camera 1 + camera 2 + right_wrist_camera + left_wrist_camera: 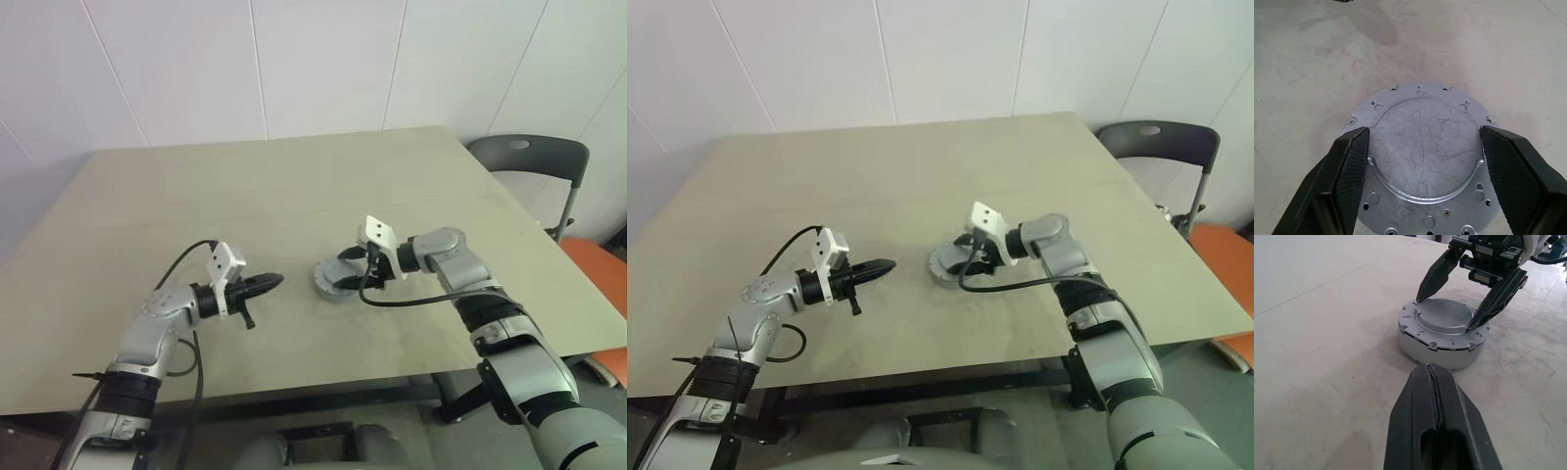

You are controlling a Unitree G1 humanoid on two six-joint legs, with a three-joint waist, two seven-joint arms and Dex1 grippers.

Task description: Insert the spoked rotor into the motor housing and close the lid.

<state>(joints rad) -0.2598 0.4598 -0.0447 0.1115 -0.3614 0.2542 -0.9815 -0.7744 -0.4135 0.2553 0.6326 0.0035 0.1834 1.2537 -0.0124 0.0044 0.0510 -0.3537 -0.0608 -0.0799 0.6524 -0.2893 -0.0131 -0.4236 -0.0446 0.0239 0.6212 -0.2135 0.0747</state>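
It looks like a plain test room or lab: a bare beige table [294, 196], white panel walls [196, 69], one grey folding chair [534, 162].

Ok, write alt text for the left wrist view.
The right gripper straddles the raised centre of the lid with open fingers, atop a round grey assembly on the table. In the foreground, the left gripper points at it, shut.

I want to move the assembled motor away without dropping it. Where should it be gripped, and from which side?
Probably the raised round cap on the lid, taken from above. It stands proud of the holed flange, so fingers can close on its edge. The open right tool straddles exactly this cap; the shut left tool points at it from the side.
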